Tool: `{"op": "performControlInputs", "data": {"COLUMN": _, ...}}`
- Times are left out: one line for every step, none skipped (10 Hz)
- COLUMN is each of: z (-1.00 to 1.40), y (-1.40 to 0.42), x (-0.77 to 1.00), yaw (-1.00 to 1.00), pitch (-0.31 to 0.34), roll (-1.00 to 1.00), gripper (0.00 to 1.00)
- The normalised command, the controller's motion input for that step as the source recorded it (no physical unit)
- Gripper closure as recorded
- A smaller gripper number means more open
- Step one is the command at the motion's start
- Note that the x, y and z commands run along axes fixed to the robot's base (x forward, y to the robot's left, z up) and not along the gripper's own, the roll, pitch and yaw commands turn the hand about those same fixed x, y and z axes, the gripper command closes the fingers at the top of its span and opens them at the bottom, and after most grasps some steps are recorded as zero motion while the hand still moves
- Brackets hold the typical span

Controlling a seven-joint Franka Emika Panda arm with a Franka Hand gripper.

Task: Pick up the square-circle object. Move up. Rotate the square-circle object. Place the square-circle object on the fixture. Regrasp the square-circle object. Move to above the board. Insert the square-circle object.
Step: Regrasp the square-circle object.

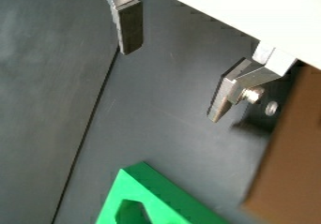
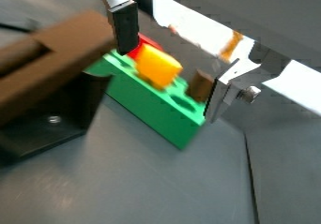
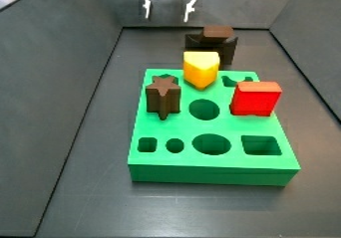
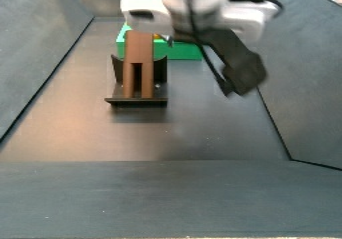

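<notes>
Hovering above the desk, the hand (image 1: 175,68) gapes empty, fingers (image 1: 128,26) apart; we log the square-circle object (image 4: 139,63) upright on the fixture (image 4: 138,95), before the board (image 3: 213,132)

1. The gripper (image 3: 174,5) hangs at the far end of the floor, fingers apart, nothing between them.
2. The board (image 3: 210,160), bright green, lies in the middle of the dark floor.
3. On it stand a dark brown star-shaped peg (image 3: 163,95), a yellow block (image 3: 200,70) and a red block (image 3: 256,98).
4. Round, square and other cut-outs show open in its near half.
5. A dark brown block (image 3: 213,43) stands just behind the board, below the gripper.
</notes>
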Motion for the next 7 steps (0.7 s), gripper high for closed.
{"op": "performControlInputs", "data": {"z": -0.03, "y": -1.0, "x": -0.09, "yaw": -1.0, "pitch": -0.085, "roll": 0.79, "gripper": 0.0}}
{"op": "performControlInputs", "data": {"z": -0.02, "y": -0.97, "x": -0.09, "yaw": -1.0, "pitch": -0.106, "roll": 0.79, "gripper": 0.0}}
{"op": "performControlInputs", "data": {"z": 0.0, "y": -0.77, "x": -0.08, "yaw": -1.0, "pitch": -0.137, "roll": 0.79, "gripper": 0.0}}
{"op": "performControlInputs", "data": {"z": 0.01, "y": -0.5, "x": -0.06, "yaw": -1.0, "pitch": -0.178, "roll": 0.78, "gripper": 0.0}}
{"op": "performControlInputs", "data": {"z": 0.01, "y": -0.35, "x": -0.05, "yaw": -1.0, "pitch": -0.195, "roll": 0.77, "gripper": 0.0}}
{"op": "performControlInputs", "data": {"z": 0.01, "y": -0.08, "x": -0.04, "yaw": -1.0, "pitch": -0.229, "roll": 0.77, "gripper": 0.0}}
{"op": "performControlInputs", "data": {"z": 0.02, "y": 0.03, "x": -0.04, "yaw": -1.0, "pitch": -0.263, "roll": 0.75, "gripper": 0.0}}
